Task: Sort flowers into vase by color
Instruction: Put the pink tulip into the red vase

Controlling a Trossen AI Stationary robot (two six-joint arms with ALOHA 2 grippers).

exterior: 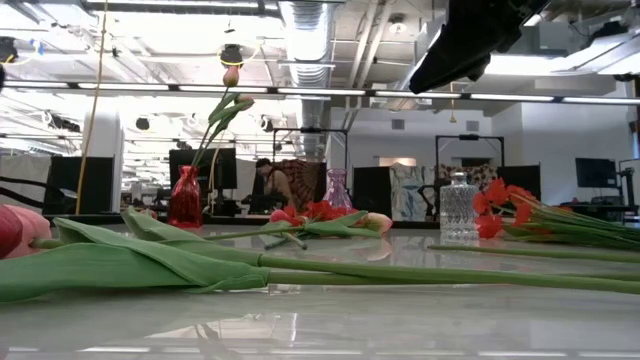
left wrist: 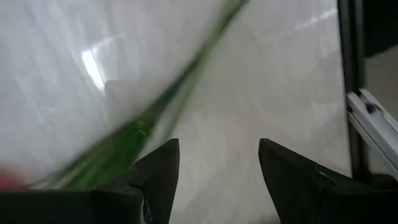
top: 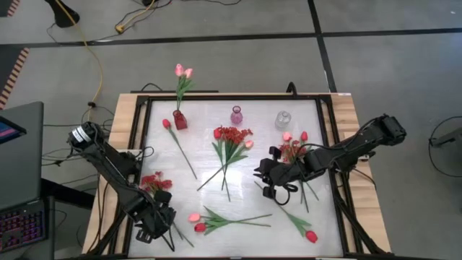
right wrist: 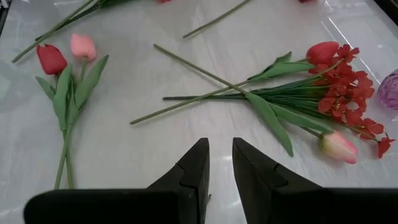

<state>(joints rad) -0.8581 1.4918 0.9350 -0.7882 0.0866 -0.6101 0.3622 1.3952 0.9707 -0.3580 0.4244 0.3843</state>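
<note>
Flowers lie scattered on the white table top. A red vase (top: 180,120) near the far edge holds pink tulips (top: 182,72). A purple vase (top: 237,114) and a clear vase (top: 284,119) stand beside it. A bunch of red blossoms and tulips (top: 231,137) lies mid-table, also in the right wrist view (right wrist: 323,87). A pink and a red tulip (top: 196,221) lie near the near edge. My left gripper (top: 155,231) is open at the near-left corner, over a green stem (left wrist: 130,140). My right gripper (top: 263,180), open only by a narrow gap (right wrist: 221,165), hovers right of the middle bunch.
A red spray (top: 153,180) lies by my left arm. Another bunch (top: 292,148) lies under my right arm. A lone red tulip (top: 167,123) and a red tulip near the near-right corner (top: 310,236) lie flat. A black frame (top: 137,144) rims the table.
</note>
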